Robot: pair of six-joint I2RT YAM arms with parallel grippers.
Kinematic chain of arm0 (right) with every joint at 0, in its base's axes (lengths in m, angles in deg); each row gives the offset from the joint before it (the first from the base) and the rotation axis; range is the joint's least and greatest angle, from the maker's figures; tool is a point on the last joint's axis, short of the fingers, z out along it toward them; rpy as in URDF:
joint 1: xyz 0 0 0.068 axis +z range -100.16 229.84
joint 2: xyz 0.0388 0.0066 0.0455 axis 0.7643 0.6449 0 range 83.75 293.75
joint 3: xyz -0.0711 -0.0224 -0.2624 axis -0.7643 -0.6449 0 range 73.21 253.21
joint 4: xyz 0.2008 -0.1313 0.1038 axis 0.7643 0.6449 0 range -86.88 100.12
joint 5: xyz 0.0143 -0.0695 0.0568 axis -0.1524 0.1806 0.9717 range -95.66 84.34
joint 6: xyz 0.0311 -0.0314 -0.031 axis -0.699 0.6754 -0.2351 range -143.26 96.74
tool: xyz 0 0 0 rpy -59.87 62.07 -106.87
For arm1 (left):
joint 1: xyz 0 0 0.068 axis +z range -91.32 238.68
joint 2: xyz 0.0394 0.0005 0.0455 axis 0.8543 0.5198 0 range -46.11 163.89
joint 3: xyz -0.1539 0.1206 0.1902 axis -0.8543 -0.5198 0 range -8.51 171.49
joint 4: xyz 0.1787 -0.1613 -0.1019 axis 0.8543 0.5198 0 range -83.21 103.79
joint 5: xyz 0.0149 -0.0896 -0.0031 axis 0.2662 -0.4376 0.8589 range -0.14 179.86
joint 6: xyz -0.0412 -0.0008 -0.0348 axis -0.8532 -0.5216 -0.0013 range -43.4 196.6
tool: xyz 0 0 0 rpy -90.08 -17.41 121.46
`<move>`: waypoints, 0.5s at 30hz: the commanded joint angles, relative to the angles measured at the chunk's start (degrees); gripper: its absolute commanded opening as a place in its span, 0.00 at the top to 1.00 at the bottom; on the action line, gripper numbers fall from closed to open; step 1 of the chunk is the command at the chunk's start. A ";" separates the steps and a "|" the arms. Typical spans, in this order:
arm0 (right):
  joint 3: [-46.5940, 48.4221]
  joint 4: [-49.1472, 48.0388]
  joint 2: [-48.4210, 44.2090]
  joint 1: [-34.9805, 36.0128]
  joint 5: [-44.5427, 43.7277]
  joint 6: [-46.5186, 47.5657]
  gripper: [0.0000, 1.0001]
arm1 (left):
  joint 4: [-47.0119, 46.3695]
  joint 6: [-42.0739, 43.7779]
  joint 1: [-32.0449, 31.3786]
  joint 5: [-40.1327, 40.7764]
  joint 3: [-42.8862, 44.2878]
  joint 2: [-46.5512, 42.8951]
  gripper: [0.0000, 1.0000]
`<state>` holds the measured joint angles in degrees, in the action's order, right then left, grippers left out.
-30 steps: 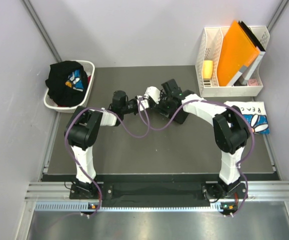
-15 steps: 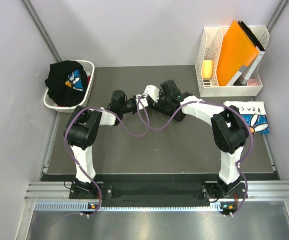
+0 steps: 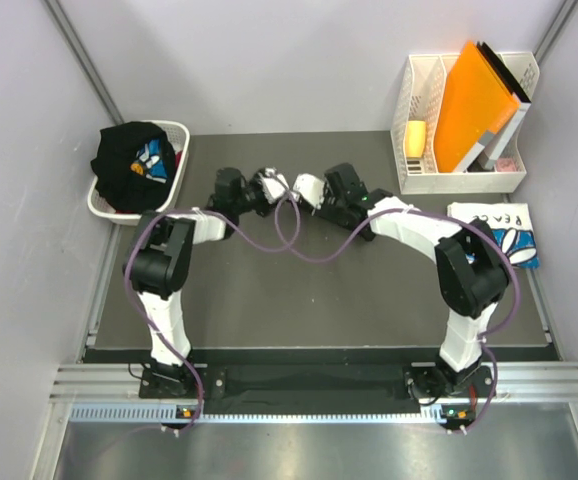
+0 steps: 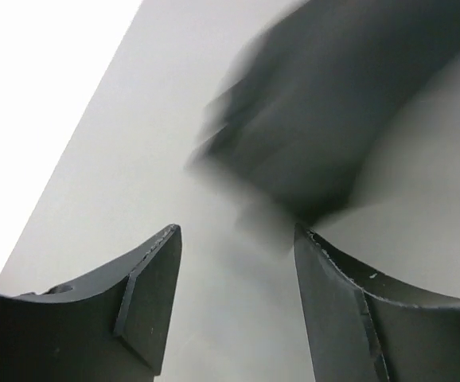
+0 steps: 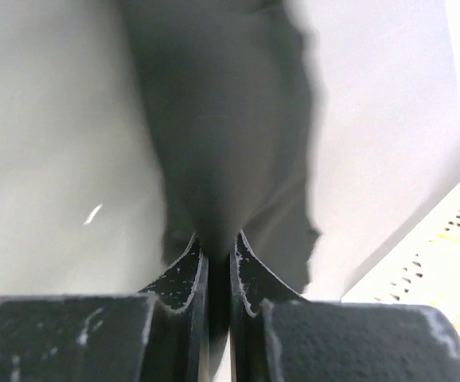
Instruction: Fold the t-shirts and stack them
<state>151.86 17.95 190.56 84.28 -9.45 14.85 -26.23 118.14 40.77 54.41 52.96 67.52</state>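
Two grippers close together over the rear of the table (image 3: 299, 295). Right gripper (image 5: 218, 243) pinches a black t-shirt (image 5: 222, 135); left gripper (image 4: 234, 247) has its fingers spread apart.

Both arms are the same build. Left arm (image 3: 165, 318) and right arm (image 3: 458, 338): white link shells, chunky black joint housings. A thin purple cable (image 3: 316, 259) runs loose along each one, base to wrist. Fingers are matte black with curved inner faces. Left fingers (image 4: 146, 306) lightly nicked, right fingers (image 5: 184, 274) chipped pale along the edges.
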 commanded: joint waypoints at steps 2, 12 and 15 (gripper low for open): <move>-4.82 11.62 -4.50 4.50 2.91 8.47 1.00 | 4.88 -5.25 10.52 11.27 5.68 -7.36 0.36; -7.55 15.23 -11.44 4.15 -0.25 14.62 1.00 | 11.39 -1.55 14.22 8.72 4.27 -18.86 0.37; -7.64 16.02 -14.69 3.71 -3.06 16.82 1.00 | 14.20 -0.94 14.31 7.93 3.22 -21.68 0.37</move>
<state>143.99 32.87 182.34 88.54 -9.24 27.42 -15.69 115.91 55.37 64.36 56.96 51.06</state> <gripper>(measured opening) 0.050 0.630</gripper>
